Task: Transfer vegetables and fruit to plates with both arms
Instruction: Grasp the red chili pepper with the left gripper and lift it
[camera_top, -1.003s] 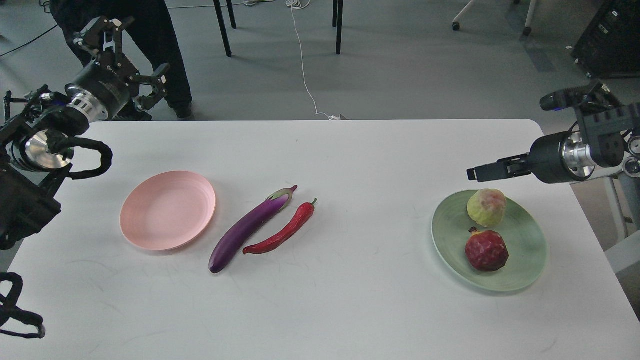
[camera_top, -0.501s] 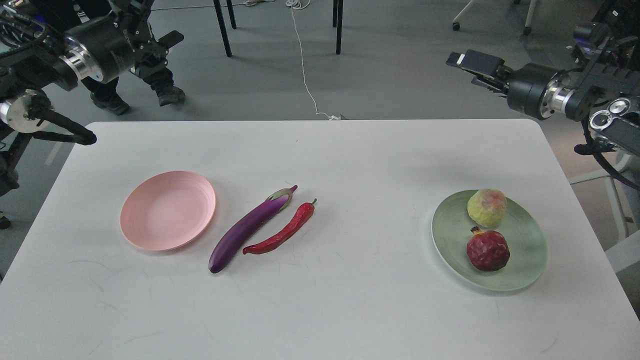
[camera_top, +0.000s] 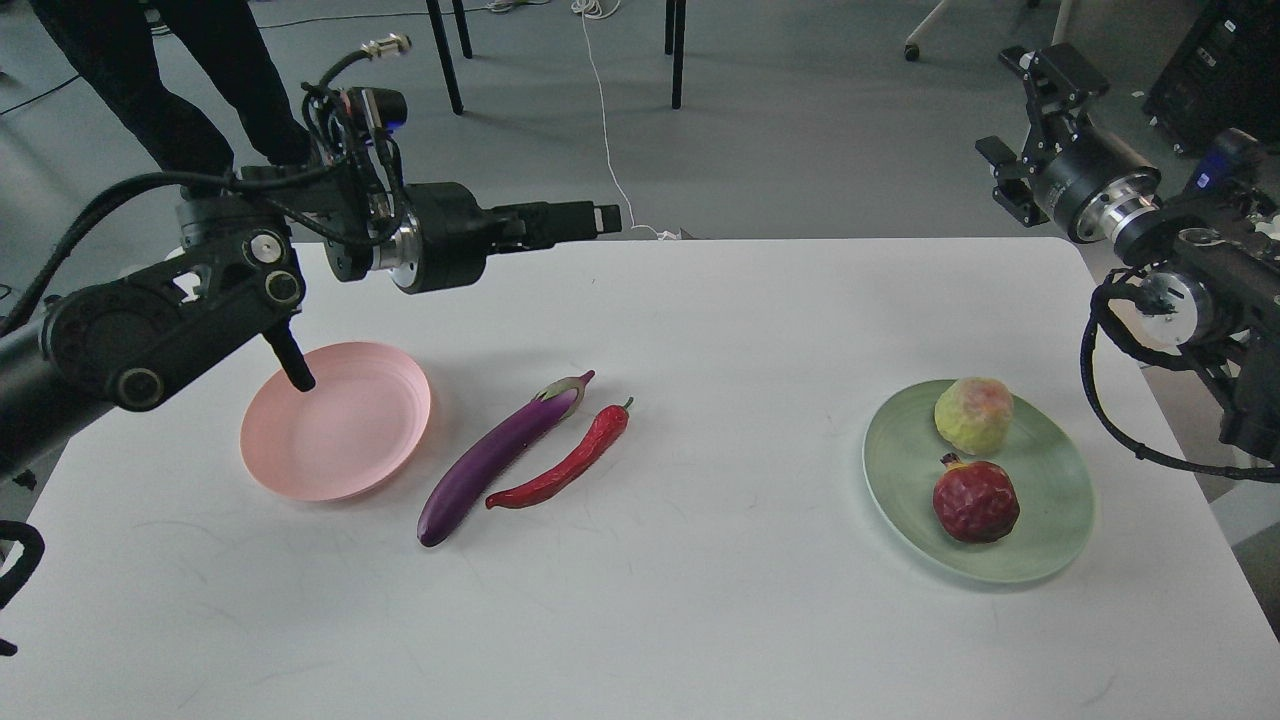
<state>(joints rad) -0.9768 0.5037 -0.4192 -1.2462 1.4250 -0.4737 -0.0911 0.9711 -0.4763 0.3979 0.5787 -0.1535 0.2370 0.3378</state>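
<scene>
The purple eggplant (camera_top: 495, 460) and the red chili pepper (camera_top: 565, 465) lie side by side on the white table, just right of the empty pink plate (camera_top: 335, 420). The yellow-green fruit (camera_top: 973, 415) and the dark red pomegranate (camera_top: 975, 500) sit on the green plate (camera_top: 1050, 500) at the right. My left gripper (camera_top: 590, 215) points right, high over the table's back, well above the eggplant; it is seen side-on and holds nothing I can see. My right gripper (camera_top: 1020, 115) is raised beyond the table's back right corner, open and empty.
My left arm's elbow (camera_top: 170, 330) hangs over the pink plate's left rim. A person's legs (camera_top: 200, 80) stand behind the table at the back left. Chair legs (camera_top: 445, 55) and a white cable (camera_top: 605, 130) are on the floor behind.
My left arm has swung in from the far left over the table's back, gripper now pointing right. My right arm has lifted away from the green plate to the back right.
</scene>
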